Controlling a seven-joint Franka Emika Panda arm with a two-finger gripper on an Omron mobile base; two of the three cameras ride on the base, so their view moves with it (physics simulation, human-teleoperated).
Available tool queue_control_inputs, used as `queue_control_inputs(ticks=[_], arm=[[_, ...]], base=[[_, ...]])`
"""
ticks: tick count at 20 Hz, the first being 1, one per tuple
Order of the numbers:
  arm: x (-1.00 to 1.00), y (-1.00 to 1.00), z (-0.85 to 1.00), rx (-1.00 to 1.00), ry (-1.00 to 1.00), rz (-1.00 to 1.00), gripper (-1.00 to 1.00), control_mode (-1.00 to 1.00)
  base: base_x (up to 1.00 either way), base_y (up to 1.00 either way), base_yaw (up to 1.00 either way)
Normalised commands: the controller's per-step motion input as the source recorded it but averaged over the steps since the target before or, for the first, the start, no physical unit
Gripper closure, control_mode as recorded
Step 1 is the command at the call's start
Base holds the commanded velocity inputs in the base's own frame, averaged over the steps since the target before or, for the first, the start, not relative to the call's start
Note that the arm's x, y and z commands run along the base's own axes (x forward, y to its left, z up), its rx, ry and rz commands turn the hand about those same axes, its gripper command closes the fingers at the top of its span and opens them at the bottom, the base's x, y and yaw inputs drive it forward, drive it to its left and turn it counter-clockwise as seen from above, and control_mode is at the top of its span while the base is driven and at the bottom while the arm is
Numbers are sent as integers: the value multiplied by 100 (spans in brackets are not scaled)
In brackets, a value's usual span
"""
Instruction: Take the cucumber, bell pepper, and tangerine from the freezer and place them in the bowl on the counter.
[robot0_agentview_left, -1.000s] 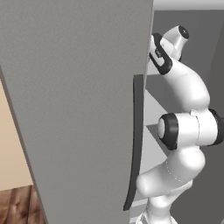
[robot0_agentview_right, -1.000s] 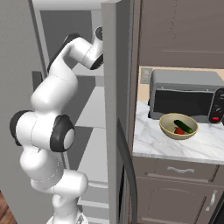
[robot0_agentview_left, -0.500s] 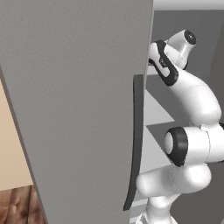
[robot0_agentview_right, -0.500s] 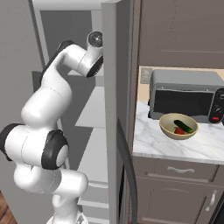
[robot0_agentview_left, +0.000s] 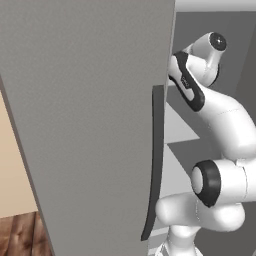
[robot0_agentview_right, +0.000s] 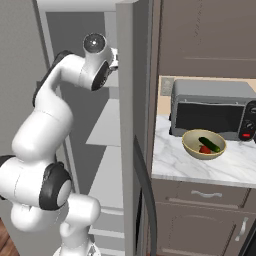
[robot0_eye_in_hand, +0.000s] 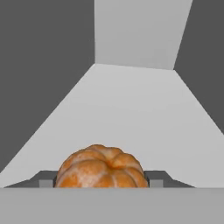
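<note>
At the bottom centre of the hand view, the tangerine (robot0_eye_in_hand: 101, 168) sits between the two dark finger tips (robot0_eye_in_hand: 46, 180), one at each flank of the fruit, with the pale freezer shelf (robot0_eye_in_hand: 131, 113) stretching away above it. The hand (robot0_eye_in_hand: 101, 183) appears clenched on the tangerine, its jaws standing partly apart because the fruit fills the gap; whether the fruit is lifted off the shelf or resting on it I cannot tell.

The tangerine looks light, round and lumpy, with a ribbed skin that should give some purchase. It is likely soft under pressure, so a moderate squeeze across its widest part, as the tips sit now, seems the sensible hold; a grip nearer the top could let it roll out.

In the left base view, the grey freezer (robot0_agentview_left: 90, 120) door fills the left and centre, its dark handle (robot0_agentview_left: 155, 160) running down the middle, and the arm reaches inside at the upper right.

In the right base view, the arm bends into the freezer at the upper left. At the right, on the marble tabletop (robot0_agentview_right: 180, 162), the bowl (robot0_agentview_right: 203, 144) already holds the cucumber (robot0_agentview_right: 210, 144) and the bell pepper (robot0_agentview_right: 204, 149), in front of the microwave (robot0_agentview_right: 212, 109).
</note>
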Motion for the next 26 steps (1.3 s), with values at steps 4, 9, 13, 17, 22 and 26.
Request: queue_control_inputs(ticks=[4,9,13,17,22,26], arm=[[-67,-4,9,0,0,-9,100,-100],[-80,-16,1,0,0,-2,100,-100],[-87,-6,4,0,-1,-2,100,-100],[-91,0,1,0,-1,-4,100,-100],[-77,0,10,0,0,-5,100,-100],[-65,0,10,0,0,-4,100,-100]], base=[[0,0,0],[0,0,0],[0,0,0],[0,0,0],[0,0,0],[0,0,0]])
